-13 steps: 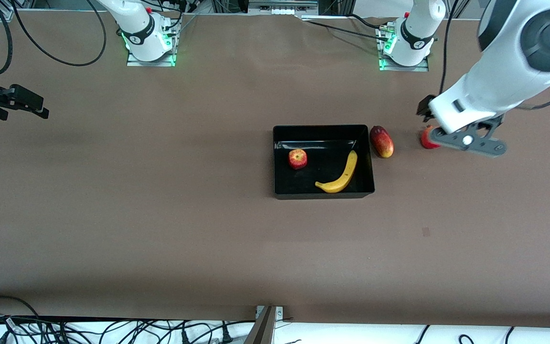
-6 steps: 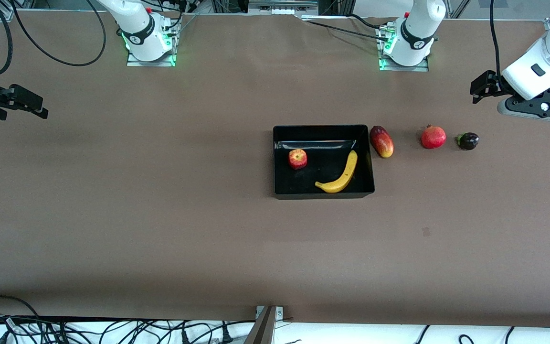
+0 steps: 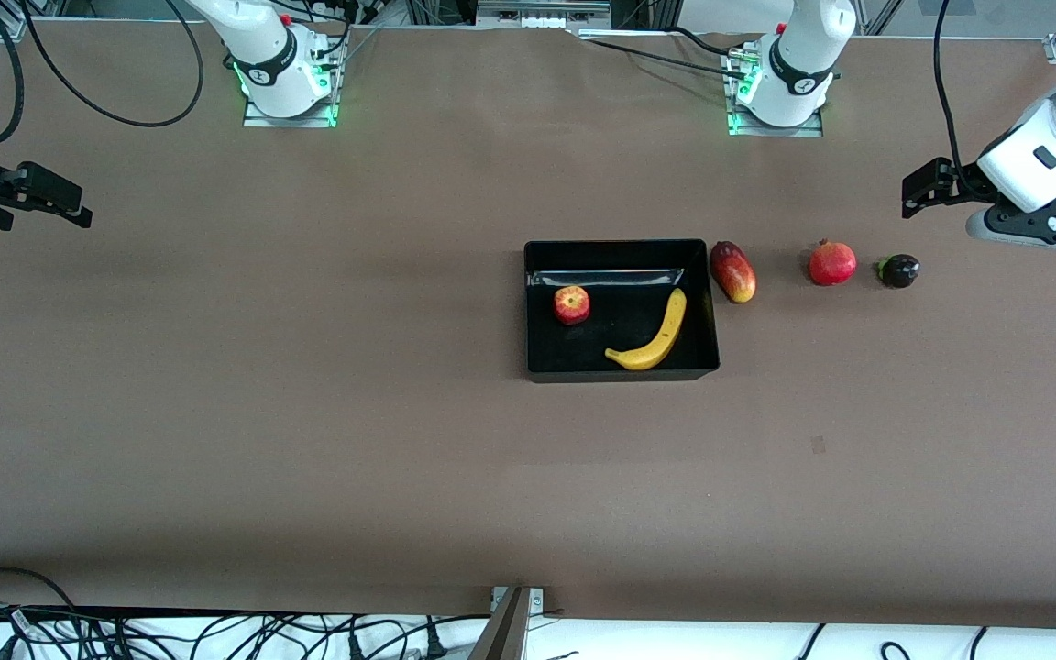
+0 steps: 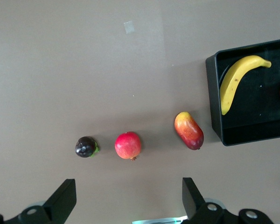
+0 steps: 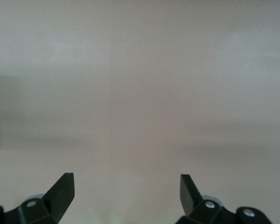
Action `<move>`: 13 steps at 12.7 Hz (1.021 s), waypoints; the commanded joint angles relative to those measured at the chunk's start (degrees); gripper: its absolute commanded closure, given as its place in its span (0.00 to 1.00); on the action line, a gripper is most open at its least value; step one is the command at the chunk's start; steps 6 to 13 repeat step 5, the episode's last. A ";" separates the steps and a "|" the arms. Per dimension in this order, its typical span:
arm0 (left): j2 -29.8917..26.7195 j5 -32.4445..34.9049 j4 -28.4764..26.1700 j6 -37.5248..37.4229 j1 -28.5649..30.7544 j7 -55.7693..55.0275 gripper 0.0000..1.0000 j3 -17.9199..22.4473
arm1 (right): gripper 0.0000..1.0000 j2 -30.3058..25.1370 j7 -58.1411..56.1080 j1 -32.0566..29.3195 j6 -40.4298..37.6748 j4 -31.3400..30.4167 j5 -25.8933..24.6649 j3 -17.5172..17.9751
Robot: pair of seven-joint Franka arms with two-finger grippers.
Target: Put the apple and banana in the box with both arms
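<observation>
Well apart from both end effectors point(image 3: 927, 188) point(image 3: 51, 197) (boxed): apple point(image 3: 571, 304), banana point(image 3: 652, 335)

Two glossy white jointed arms point(image 3: 1046, 156) point(image 3: 258, 41) on green-lit bases wear black bands, trail black cables point(image 3: 940, 82) and end in black angular fingers point(image 4: 63, 200).

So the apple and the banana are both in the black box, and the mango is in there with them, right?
Not quite. The apple and the banana do lie in the box, but the mango is outside, on the table beside the box's wall toward the left arm's end. The front view shows this, and so does the left wrist view.
</observation>
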 commanded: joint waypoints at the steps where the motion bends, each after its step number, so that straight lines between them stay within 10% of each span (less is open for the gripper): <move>1: -0.80 -1.05 -0.38 0.20 -0.02 -5.27 0.00 -1.39 | 0.00 -1.68 0.74 -0.04 0.70 -1.65 -0.58 0.09; 13: -0.72 -0.96 -0.29 0.20 0.33 -5.38 0.00 -1.31 | 0.00 -1.60 0.74 -0.04 0.70 -1.56 -0.58 0.09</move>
